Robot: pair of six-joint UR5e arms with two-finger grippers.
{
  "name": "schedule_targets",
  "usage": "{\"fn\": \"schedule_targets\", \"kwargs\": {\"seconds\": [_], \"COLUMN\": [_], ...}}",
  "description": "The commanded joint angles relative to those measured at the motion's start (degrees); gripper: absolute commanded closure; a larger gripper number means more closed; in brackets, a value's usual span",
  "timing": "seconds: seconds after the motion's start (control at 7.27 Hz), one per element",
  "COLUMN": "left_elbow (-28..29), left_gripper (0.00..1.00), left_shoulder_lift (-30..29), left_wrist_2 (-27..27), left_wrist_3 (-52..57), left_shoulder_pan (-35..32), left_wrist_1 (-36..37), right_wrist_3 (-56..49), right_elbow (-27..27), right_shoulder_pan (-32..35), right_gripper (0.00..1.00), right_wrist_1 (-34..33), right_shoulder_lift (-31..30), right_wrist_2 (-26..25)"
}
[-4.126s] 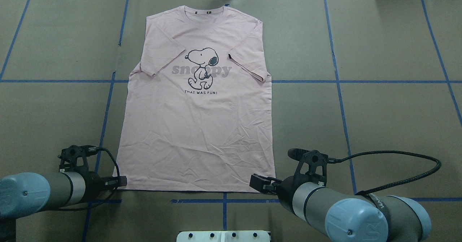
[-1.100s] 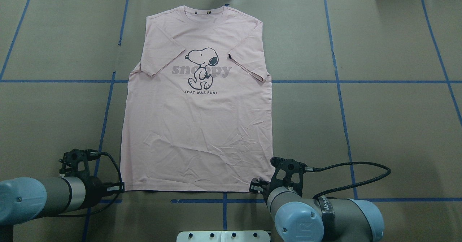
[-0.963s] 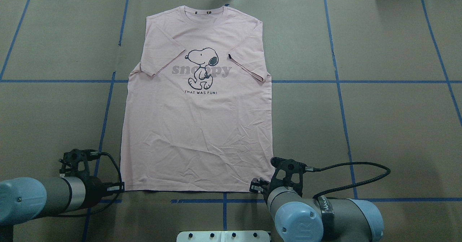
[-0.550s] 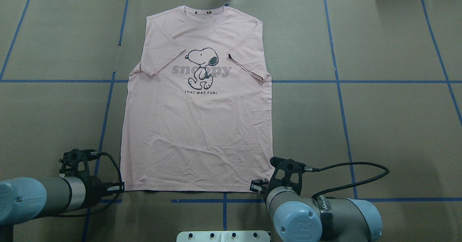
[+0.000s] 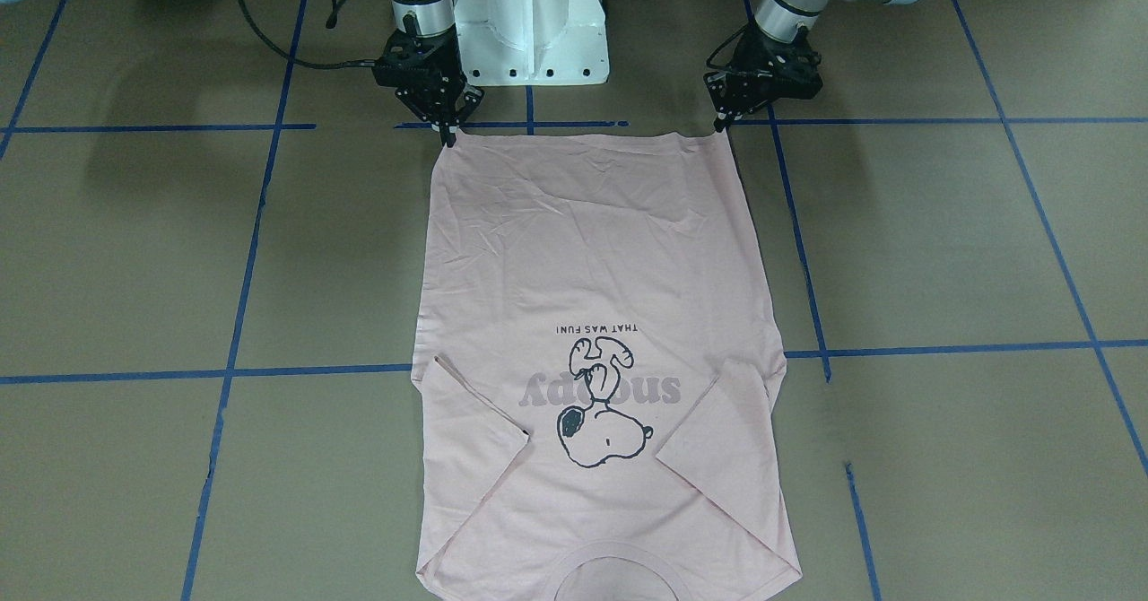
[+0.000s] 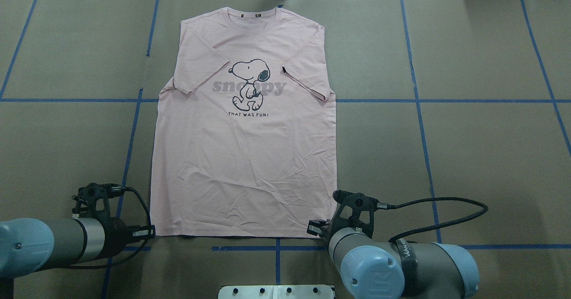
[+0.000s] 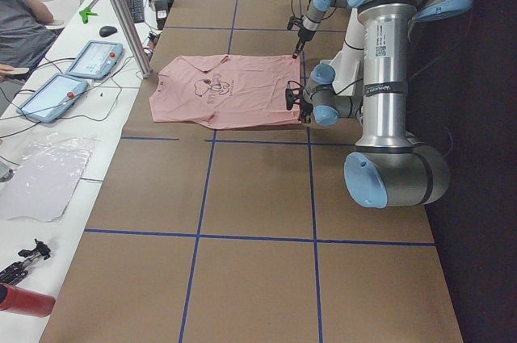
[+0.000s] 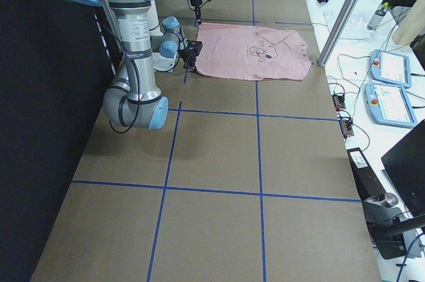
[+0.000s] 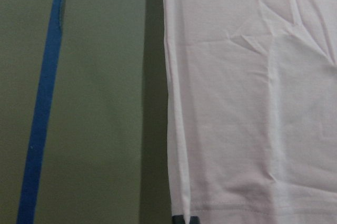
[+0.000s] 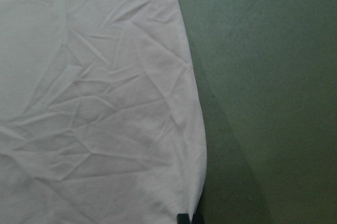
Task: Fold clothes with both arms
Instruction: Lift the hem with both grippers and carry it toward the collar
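Left tool (image 6: 151,233), right tool (image 6: 313,228): each clenched on hem corner of T-shirt (image 6: 245,156), lower centre of overhead frame. T-shirt flat on counter (image 6: 468,156), print up, sleeves already tucked inward; body folds not yet done.

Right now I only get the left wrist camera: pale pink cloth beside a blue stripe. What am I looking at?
Observer: A pink T-shirt lying flat, its cartoon dog print facing up.
Operator: Where on it is this hand?
Observer: The left hand pinches one corner of the bottom hem, the edge nearest the robot.
Operator: And the other hand?
Observer: The right hand pinches the opposite hem corner.
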Motion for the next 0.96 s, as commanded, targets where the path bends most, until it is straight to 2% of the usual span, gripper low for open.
{"fn": "schedule_targets", "kwargs": {"seconds": [0.0,0.14,0.28,0.41,0.55,0.69,0.83], "left_elbow": [-14.72,-22.2,-27.84,-31.21,-30.37,-27.23,-23.02], "left_gripper": [1.0,1.0,1.0,1.0,1.0,1.0,1.0], "left_shoulder_lift": [-0.39,-4.75,-15.06,-27.0,-31.2,-31.16,-31.42], "left_wrist_2": [-6.2,-10.5,-16.28,-20.34,-20.9,-20.48,-20.21], "left_wrist_3": [4.04,5.19,7.38,8.53,10.54,15.44,19.05], "left_shoulder_pan": [-1.98,-5.91,-12.3,-15.93,-17.71,-17.73,-17.9], "left_wrist_1": [15.34,26.76,41.49,56.34,60.84,60.8,60.62], "right_wrist_3": [-3.21,-3.31,-3.31,-3.31,-4.7,-8.2,-12.49], "right_elbow": [13.6,22.29,30.3,34.47,34.16,32.16,27.52], "right_shoulder_pan": [4.12,6.05,7.55,9.31,10.11,10.38,13.25], "right_gripper": [1.0,1.0,1.0,1.0,1.0,1.0,1.0], "right_wrist_1": [-10.93,-18.59,-27.28,-34.24,-35.79,-35.72,-35.28], "right_shoulder_lift": [-0.09,0.44,2.01,5.77,7.37,7.74,9.31], "right_wrist_2": [6.64,10.68,14.2,17.55,18.27,17.85,17.41]}}
